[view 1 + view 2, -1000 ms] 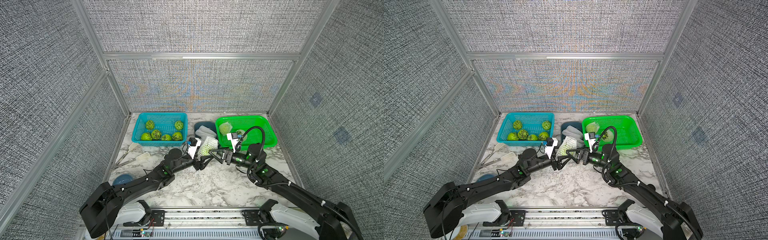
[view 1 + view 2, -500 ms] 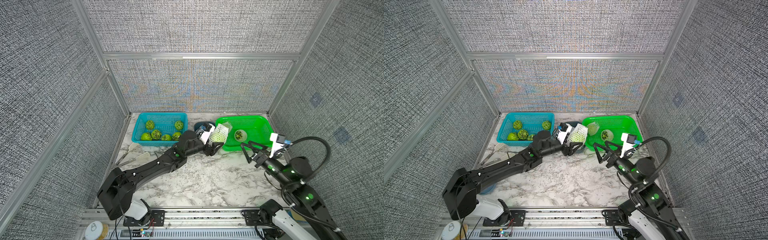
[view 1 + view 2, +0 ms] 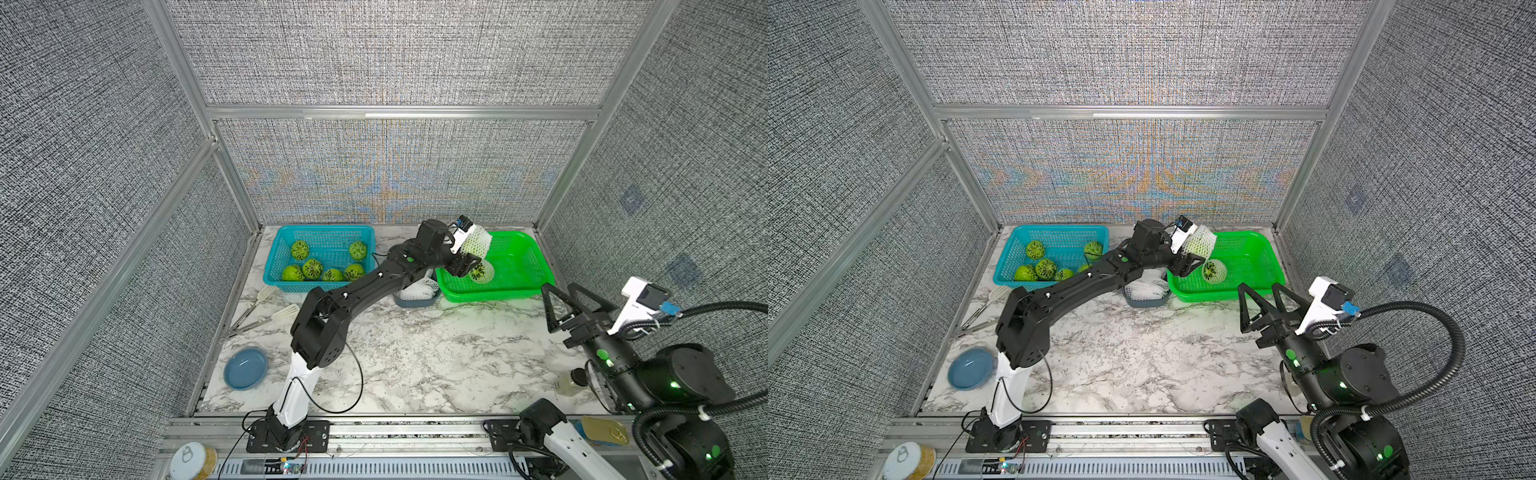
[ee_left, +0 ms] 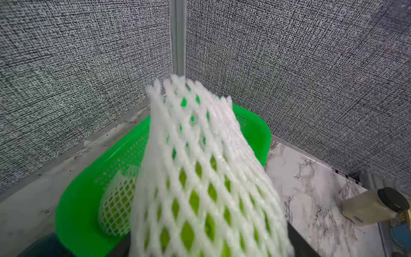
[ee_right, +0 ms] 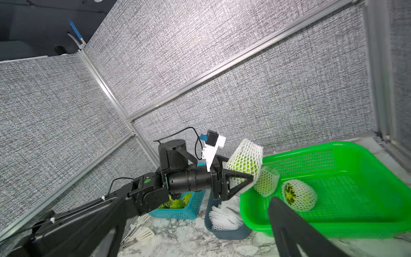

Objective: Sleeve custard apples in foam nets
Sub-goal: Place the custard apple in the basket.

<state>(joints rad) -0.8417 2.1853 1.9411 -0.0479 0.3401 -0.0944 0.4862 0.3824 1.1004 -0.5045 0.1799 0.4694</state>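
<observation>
While the left arm holds a sleeved fruit over the green basket, the release comes next

Since the left gripper is clamped on a netted custard apple, and the foam net covers the green skin with a loose end reaching beyond the fruit, I judge that the sleeving of this fruit is finished. The step in hand is the delivery. The fruit hangs above the green basket, at the end nearest to the blue basket. Two sleeved fruits lie inside the green basket.

The next move, in my opinion, calls for lowering the fruit toward a free part of the basket floor, away from those two, and only then letting the jaws go apart. A release from this height could make it bounce or roll.

The right gripper stands wide apart and empty above the table, near the front of the green basket and well apart from the held fruit. Six bare custard apples wait in the blue basket, and spare foam nets lie in a grey-blue tray just beside the green basket, so much of the task remains.

As for the surface, it is a white marble-pattern table with grey veins. It also carries white tongs, a blue plate and a small bottle with a dark cap. Grey woven panels in aluminium frames close the room on three sides.
</observation>
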